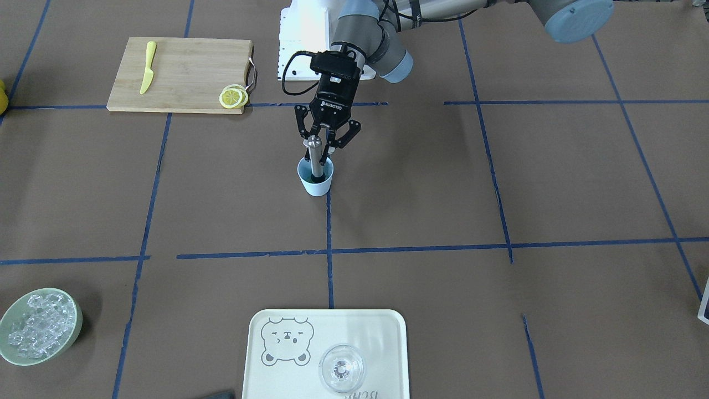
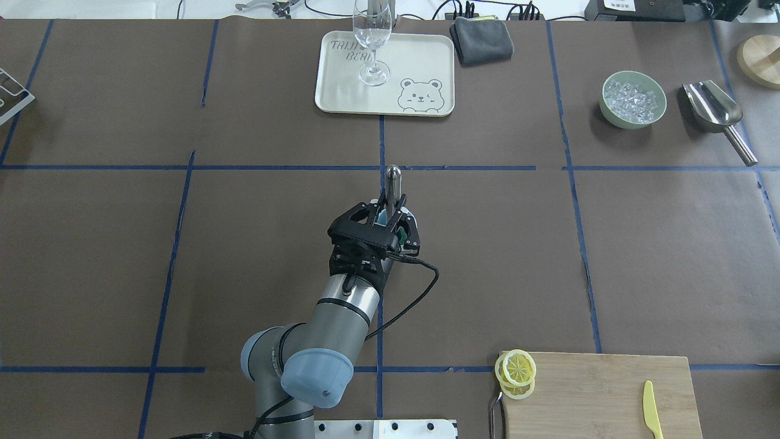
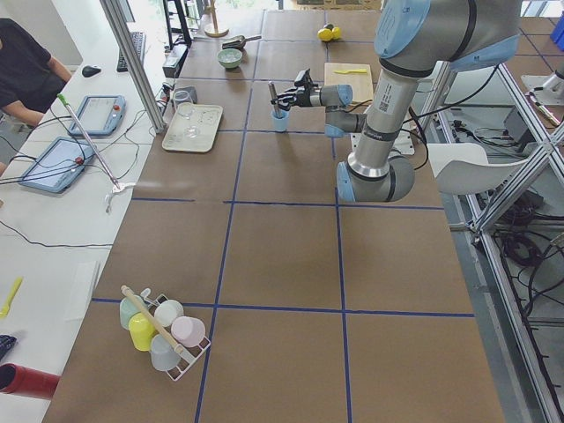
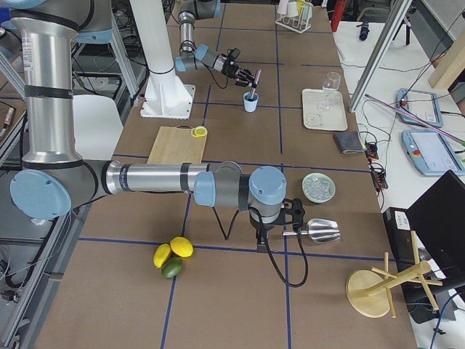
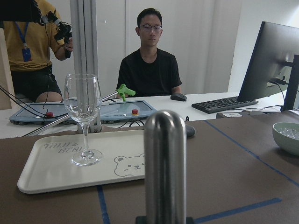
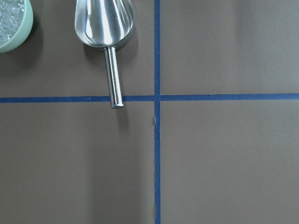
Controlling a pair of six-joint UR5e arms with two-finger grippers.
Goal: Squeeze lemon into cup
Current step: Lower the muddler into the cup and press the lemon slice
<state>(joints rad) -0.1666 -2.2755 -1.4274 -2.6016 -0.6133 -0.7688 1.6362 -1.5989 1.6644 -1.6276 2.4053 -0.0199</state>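
Note:
The light-blue cup [image 1: 317, 183] stands upright near the table's middle. A metal rod [image 1: 314, 158] stands in it, leaning slightly. My left gripper [image 1: 322, 148] is right above the cup, shut on the rod's shaft; the overhead view [image 2: 388, 213] shows it covering most of the cup. Yellow lemon slices [image 1: 233, 97] lie stacked on the corner of a wooden cutting board [image 1: 183, 75], far from both grippers, and show in the overhead view [image 2: 517, 369] too. My right gripper [image 4: 294, 218] shows only in the exterior right view, by a metal scoop; it is open.
A yellow knife [image 1: 147, 67] lies on the board. A white tray [image 1: 382, 332] with a clear glass [image 1: 342, 368] sits at the operators' edge. A green bowl of ice [image 2: 632, 100], a metal scoop [image 2: 713, 110] and a grey cloth [image 2: 482, 39] lie beyond.

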